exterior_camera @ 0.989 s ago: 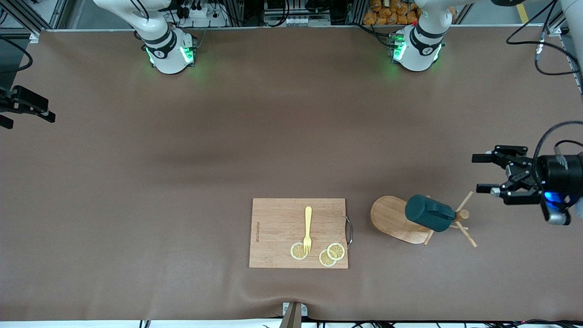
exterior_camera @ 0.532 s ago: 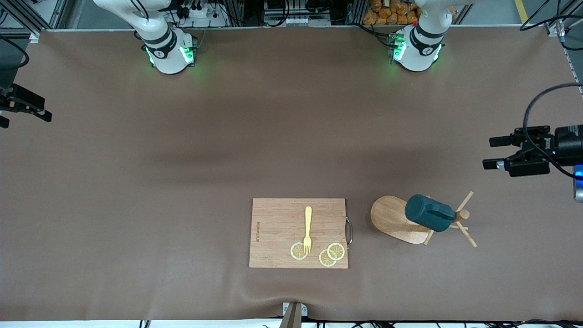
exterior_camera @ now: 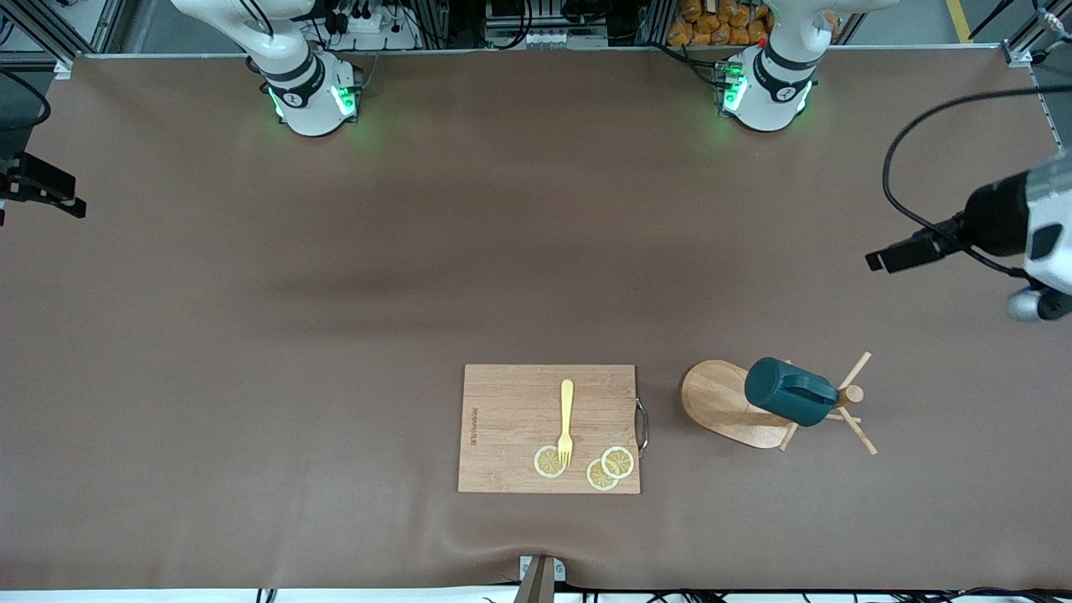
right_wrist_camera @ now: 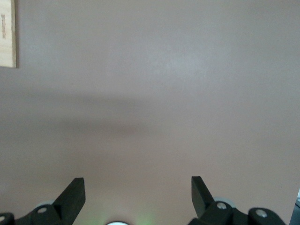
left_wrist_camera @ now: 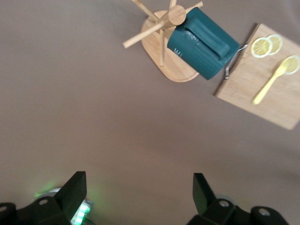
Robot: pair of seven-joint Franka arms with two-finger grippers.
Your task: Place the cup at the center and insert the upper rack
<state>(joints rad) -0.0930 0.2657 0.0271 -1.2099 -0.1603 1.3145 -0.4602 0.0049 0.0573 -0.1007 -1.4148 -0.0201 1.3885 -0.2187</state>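
**Both grippers raised and empty; cup resting on the toppled rack**

I am holding my left gripper [left_wrist_camera: 138, 190] in the air over bare table [exterior_camera: 335, 335] at the left arm's end, with its fingers [left_wrist_camera: 75, 190] spread wide and gripping nothing. In the front view it [exterior_camera: 900, 254] is showing along with its wrist, pointing toward the middle of the table. I am holding my right gripper [right_wrist_camera: 138, 192] over bare table at the right arm's end, fingers [right_wrist_camera: 75, 192] likewise spread wide and empty; in the front view it is sitting at the picture's edge [exterior_camera: 38, 184].

The upper rack [exterior_camera: 724, 402] is lying tipped over on the table, its oval base tilted on edge and its post and pegs pointing toward the left arm's end. The cup [exterior_camera: 789, 391] is lying on its side on the rack's post, touching the base, with its handle facing up. Both are nearer to the front camera than the table's middle, and well apart from either gripper.

Beside the rack, toward the right arm's end, a cutting board [exterior_camera: 511, 419] is lying flat, carrying a yellow fork [exterior_camera: 566, 419] and three lemon slices [exterior_camera: 610, 467]; the fork's tines are resting on one slice.
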